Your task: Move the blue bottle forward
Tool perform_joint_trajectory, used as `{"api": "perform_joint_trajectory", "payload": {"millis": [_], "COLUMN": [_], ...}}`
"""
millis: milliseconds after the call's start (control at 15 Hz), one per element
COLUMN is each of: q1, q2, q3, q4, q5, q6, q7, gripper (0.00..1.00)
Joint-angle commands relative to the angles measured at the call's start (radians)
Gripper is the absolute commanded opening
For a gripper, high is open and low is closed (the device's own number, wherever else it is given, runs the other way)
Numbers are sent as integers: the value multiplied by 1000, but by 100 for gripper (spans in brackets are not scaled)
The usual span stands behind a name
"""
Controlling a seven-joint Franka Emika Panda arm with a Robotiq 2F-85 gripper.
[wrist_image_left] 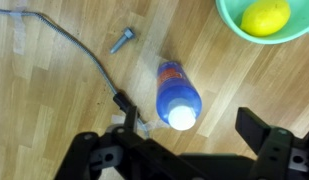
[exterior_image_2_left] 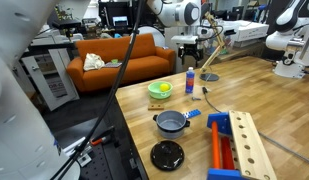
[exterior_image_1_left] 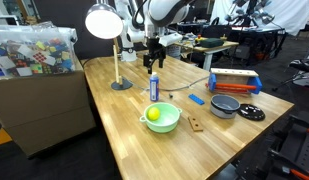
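Note:
The blue bottle point(exterior_image_1_left: 153, 88) stands upright on the wooden table, beside the green bowl point(exterior_image_1_left: 166, 122). It also shows in an exterior view point(exterior_image_2_left: 190, 82). In the wrist view I look down on its blue body point(wrist_image_left: 175, 85) and white cap. My gripper point(exterior_image_1_left: 152, 60) hangs just above the bottle in both exterior views point(exterior_image_2_left: 191, 55). In the wrist view its fingers point(wrist_image_left: 192, 120) are spread wide on either side of the cap, not touching it. The gripper is open and empty.
The green bowl point(wrist_image_left: 232, 28) holds a lemon point(wrist_image_left: 265, 16). A bolt point(wrist_image_left: 121, 41) and a cable point(wrist_image_left: 74, 45) lie near the bottle. A lamp point(exterior_image_1_left: 104, 22), a flat blue strip point(exterior_image_1_left: 197, 99), a pot point(exterior_image_1_left: 225, 105), its lid point(exterior_image_1_left: 252, 113) and a red-blue toolbox point(exterior_image_1_left: 234, 82) stand around.

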Motion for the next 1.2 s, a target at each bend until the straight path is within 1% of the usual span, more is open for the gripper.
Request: {"api": "perform_joint_trajectory", "payload": {"millis": [0, 200, 533, 1133], "q1": [12, 12, 39, 47], "q2": [37, 79, 110, 154], "q3": [-40, -43, -41, -51], "q4": [26, 59, 100, 133], "q5": [-10, 0, -5, -4], "q6": [12, -8, -23, -38], "q7": [16, 5, 0, 3], "gripper": [100, 100, 100, 100]}}
